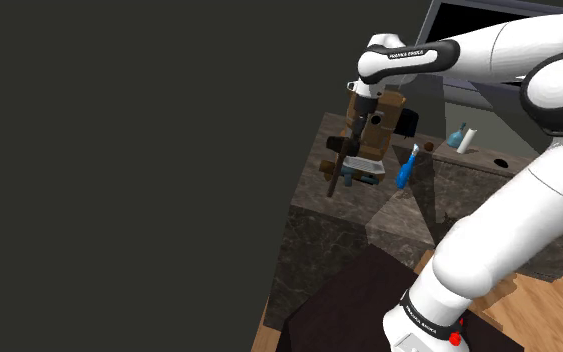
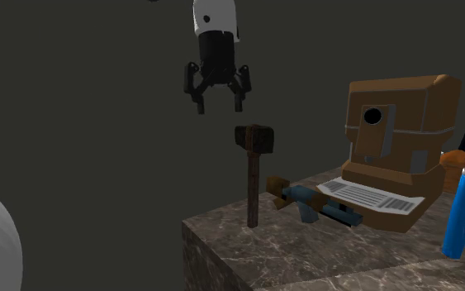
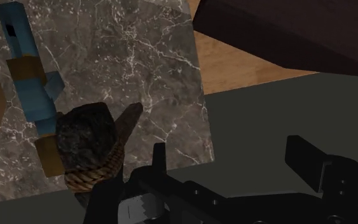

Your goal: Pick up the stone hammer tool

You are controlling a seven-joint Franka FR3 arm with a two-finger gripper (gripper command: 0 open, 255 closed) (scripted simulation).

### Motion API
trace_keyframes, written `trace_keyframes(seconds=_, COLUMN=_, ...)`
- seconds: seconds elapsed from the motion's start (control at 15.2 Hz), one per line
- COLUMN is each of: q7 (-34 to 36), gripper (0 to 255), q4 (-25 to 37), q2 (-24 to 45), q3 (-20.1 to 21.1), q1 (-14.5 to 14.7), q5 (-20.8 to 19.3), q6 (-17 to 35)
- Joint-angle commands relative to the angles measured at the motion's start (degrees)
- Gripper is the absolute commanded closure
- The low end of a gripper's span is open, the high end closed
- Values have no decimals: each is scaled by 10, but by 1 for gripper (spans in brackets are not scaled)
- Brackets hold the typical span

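Clear air between the end effector (image 2: 219,105) and the upright hammer (image 2: 253,178). Its bench (image 2: 247,258) edge side is free. A blue tool (image 2: 321,203) lies just beside its foot, with a brown box (image 2: 400,124) behind.

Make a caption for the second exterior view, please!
The black gripper, jaws open, hangs above an upright stone hammer on a marbled counter.

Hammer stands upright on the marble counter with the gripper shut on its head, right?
No. The hammer stands upright on the marble counter, but the gripper hangs open above its head, not touching it; the second exterior view shows this.
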Motion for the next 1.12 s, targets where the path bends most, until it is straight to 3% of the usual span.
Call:
trace_keyframes(seconds=0.0, q7=-43, gripper=0, q4=44, q2=50, q3=-17, q1=0, q5=21, q6=4)
trace_keyframes(seconds=0.53, q7=-202, gripper=0, q4=252, q2=264, q3=-48, q1=-40, q5=133, q6=-20)
trace_keyframes(seconds=1.06, q7=-207, gripper=0, q4=207, q2=275, q3=-45, q1=-42, q5=138, q6=34)
